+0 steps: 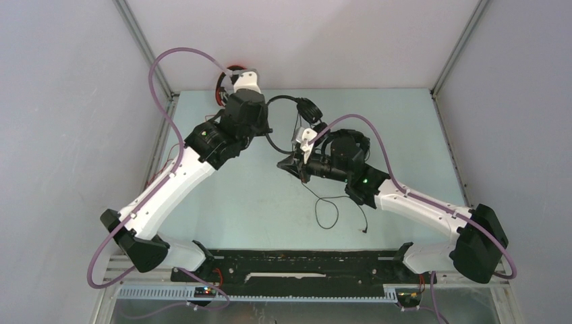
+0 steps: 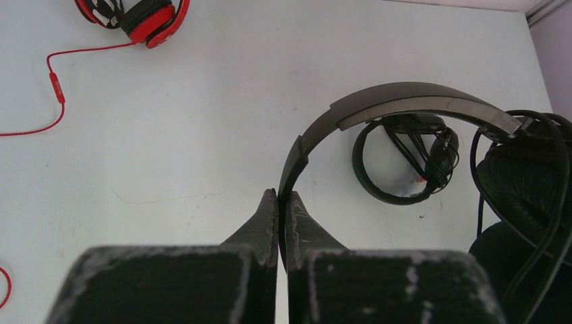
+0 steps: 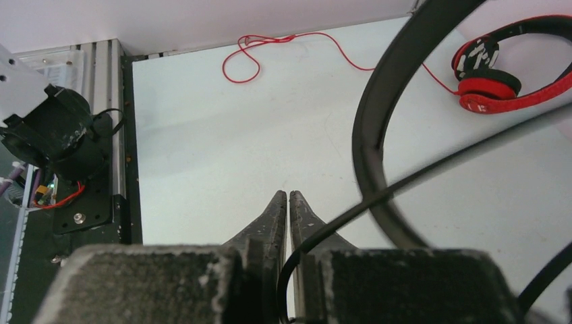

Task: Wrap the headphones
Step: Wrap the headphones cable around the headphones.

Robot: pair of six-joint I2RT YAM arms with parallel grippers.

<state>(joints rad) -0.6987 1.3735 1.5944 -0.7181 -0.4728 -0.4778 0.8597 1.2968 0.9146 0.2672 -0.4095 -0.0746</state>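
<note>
— What has the left gripper [image 2: 278,202] got?

— Its jaws are pressed together on the headband of a black headset [image 2: 405,101], gripping it right at the fingertips. The band arches away to the right.

— And the right gripper [image 3: 288,200]?

— It is closed as well, fingers nearly touching, with a thin black cable [image 3: 351,209] running out from between them. The same headband curves past just to its right. Slack from that cable loops on the table [image 1: 256,202] on the near side and ends in a plug.

— Where is that headset overall?

— Past the middle of the table, towards the far side, between the two grippers. One ear cup shows at the right edge of the left wrist view.

— The others?

— A second black headset [image 2: 378,182], its cable bundled, shows through the arch. The red headset [image 2: 152,23] lies at the far left corner, with its red cable [image 2: 56,86] strung loose over the table.
</note>
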